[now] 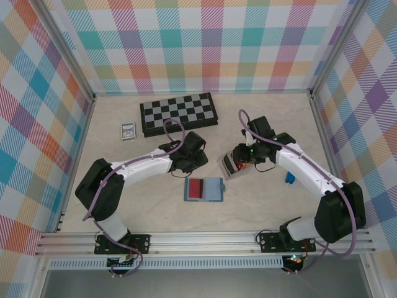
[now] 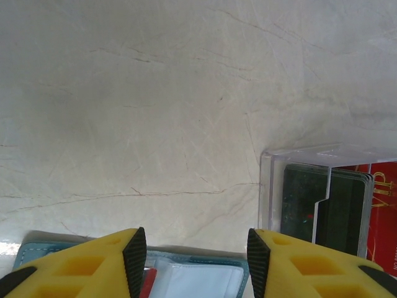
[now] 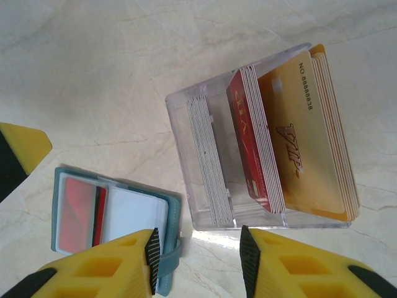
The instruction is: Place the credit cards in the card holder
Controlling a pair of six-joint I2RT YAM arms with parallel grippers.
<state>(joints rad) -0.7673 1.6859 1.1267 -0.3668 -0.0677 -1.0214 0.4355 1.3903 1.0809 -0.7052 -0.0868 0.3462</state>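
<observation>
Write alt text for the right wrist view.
A clear plastic box holds stacks of pale, red and gold credit cards on the table. Left of it lies the open teal card holder with a red card inside; the right gripper hangs open, empty.

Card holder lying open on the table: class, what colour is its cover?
The card holder is teal-blue, clearest in the right wrist view.

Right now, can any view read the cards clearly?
Right wrist: sharp, print on the credit cards legible, slight glare on the clear box. Left wrist: softer, cards dim behind the box. Top external: evenly lit, cards too small.
</observation>
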